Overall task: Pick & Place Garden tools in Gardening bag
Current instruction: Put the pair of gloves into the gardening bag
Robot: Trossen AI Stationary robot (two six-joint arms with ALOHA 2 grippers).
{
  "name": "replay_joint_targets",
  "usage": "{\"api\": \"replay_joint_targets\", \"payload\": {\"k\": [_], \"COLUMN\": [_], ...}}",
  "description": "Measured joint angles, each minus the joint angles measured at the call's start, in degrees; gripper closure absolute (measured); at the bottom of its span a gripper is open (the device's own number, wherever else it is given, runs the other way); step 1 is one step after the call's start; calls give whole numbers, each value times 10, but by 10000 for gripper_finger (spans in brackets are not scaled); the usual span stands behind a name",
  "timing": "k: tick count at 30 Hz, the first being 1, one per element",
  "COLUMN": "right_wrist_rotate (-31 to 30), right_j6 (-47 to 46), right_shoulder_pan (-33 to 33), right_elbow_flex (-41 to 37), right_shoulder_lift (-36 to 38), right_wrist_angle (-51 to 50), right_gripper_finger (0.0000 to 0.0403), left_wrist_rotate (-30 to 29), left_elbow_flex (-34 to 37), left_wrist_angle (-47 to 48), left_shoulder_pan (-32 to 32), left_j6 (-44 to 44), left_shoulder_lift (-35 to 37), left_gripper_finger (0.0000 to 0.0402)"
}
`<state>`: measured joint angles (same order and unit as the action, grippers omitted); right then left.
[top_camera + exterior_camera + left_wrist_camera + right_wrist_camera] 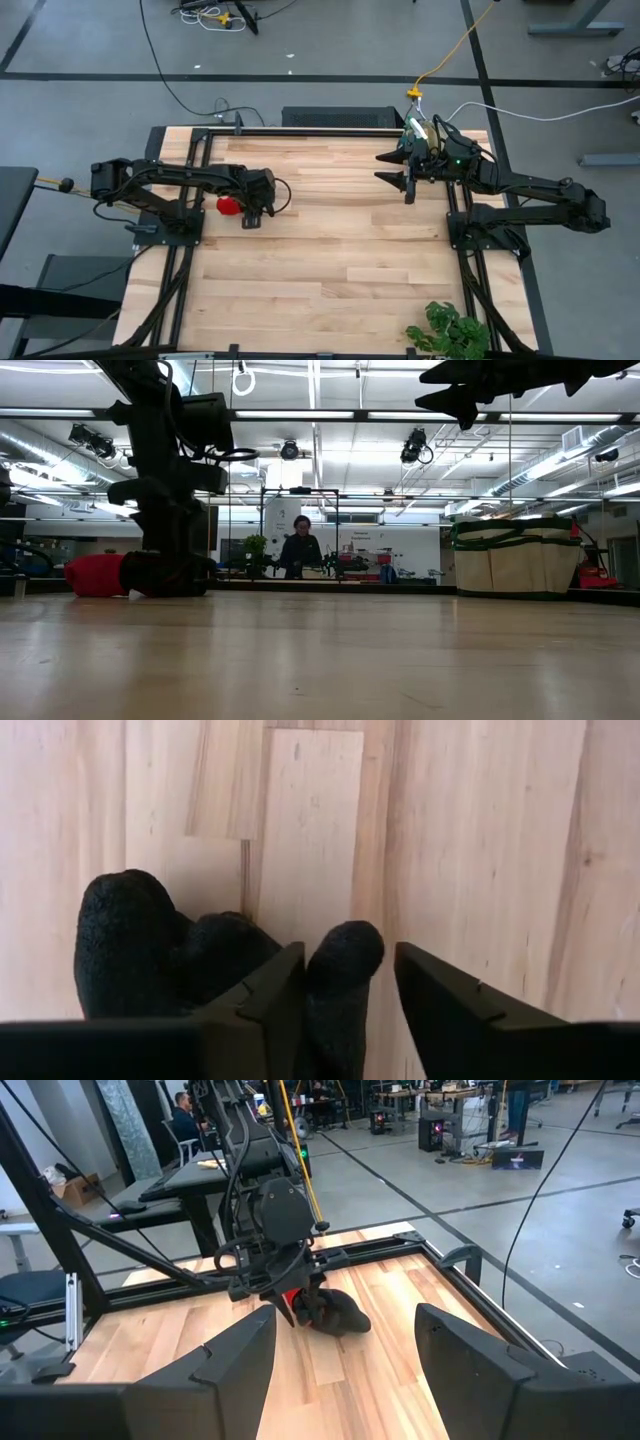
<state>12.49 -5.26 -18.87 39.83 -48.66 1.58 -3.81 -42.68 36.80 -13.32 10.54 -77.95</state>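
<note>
The red-and-black glove (229, 205) lies flat on the table at the left, its red cuff (95, 575) toward the left edge. My left gripper (252, 214) points down over its black fingers and is open. One black glove finger (340, 970) lies between its two fingers. The beige gardening bag (515, 557) stands at the far right, mostly hidden under my right arm in the high view. My right gripper (402, 170) hangs open, high above the table, level, facing the left arm. No other garden tools show. My left gripper comes at the glove from above, pointing down, with one black glove finger (335, 960) standing between its fingers. One fingertip (275, 995) lies close against that glove finger; a gap shows to the other fingertip. I cannot tell whether it touches. The glove lies on the table.
A leafy green plant (450, 335) stands at the table's near right corner. Black frame rails (300, 130) run along the far and side edges. Bare wood (330, 250) fills the middle. A person (300, 548) sits in the room beyond the table.
</note>
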Motion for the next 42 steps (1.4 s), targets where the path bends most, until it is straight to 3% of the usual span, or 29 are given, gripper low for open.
{"api": "replay_joint_targets", "payload": {"k": [7,30,42], "right_wrist_rotate": [0,0,0], "right_j6": [0,0,2], "right_shoulder_pan": [0,0,0], "right_elbow_flex": [0,0,0], "right_shoulder_lift": [0,0,0], "right_wrist_angle": [0,0,1], "right_gripper_finger": [163,163,163], "left_wrist_rotate": [0,7,7], "left_elbow_flex": [0,0,-39], "left_wrist_angle": [-2,-2,3], "left_shoulder_pan": [0,0,0], "left_j6": [-10,-25,-25], "left_shoulder_lift": [0,0,0], "left_gripper_finger": [284,387,395]}}
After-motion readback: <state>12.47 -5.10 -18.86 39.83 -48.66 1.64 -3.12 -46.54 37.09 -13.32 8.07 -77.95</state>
